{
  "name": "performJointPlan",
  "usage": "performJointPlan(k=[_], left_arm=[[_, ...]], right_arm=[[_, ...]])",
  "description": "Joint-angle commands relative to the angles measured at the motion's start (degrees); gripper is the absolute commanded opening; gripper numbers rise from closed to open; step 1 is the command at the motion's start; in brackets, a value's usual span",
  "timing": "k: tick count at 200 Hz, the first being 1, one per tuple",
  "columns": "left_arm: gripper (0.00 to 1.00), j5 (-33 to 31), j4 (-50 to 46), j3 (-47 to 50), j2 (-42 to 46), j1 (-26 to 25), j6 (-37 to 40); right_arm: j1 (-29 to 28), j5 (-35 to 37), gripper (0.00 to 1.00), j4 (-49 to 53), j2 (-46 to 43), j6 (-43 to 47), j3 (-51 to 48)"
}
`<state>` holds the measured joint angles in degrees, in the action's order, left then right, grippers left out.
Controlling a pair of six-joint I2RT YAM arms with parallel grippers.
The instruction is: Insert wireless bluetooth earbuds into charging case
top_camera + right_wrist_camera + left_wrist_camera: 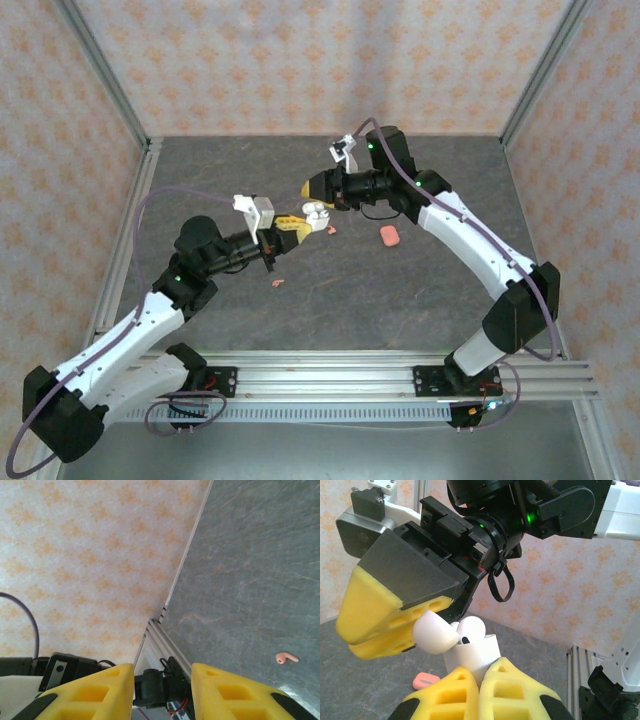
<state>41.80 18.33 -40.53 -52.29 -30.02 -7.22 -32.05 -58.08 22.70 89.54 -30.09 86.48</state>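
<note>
My left gripper [297, 226] [480, 674] is shut on a white charging case [476, 655] [316, 214] held above the table, its rounded lid [434, 633] swung open to the left. A white earbud [471, 629] with a dark spot sits in the case's mouth. My right gripper [309, 188] [350, 639] hovers just above and left of the case, fingers apart and holding nothing; in the right wrist view its fingers [95, 692] frame bare space. A coral earbud [279, 284] [286, 657] lies on the table. Another coral earbud [331, 229] lies near the held case.
A coral-pink case [390, 236] [426, 681] lies shut on the grey table [450, 200] right of centre. Patterned walls enclose three sides. An aluminium rail [380, 378] with the arm bases runs along the near edge.
</note>
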Motion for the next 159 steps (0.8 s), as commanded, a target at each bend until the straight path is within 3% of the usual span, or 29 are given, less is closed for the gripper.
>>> performJointPlan(k=[1,80,159], left_arm=[[0.00,-0.7,-0.4,-2.3,0.2,-0.4,1.8],[0.00,-7.7,-1.1,-0.3,1.6,-0.3,0.9],[0.00,-9.6,-1.5,-0.2,1.7,-0.3,-0.1]], right_arm=[[0.0,-5.9,0.35,-2.4,-0.3,-0.6,0.2],[0.0,-10.1,0.33,-6.7,-4.0,-2.6,-4.1],[0.1,-9.3,0.33,-9.2,-7.1,-3.8,-7.6]])
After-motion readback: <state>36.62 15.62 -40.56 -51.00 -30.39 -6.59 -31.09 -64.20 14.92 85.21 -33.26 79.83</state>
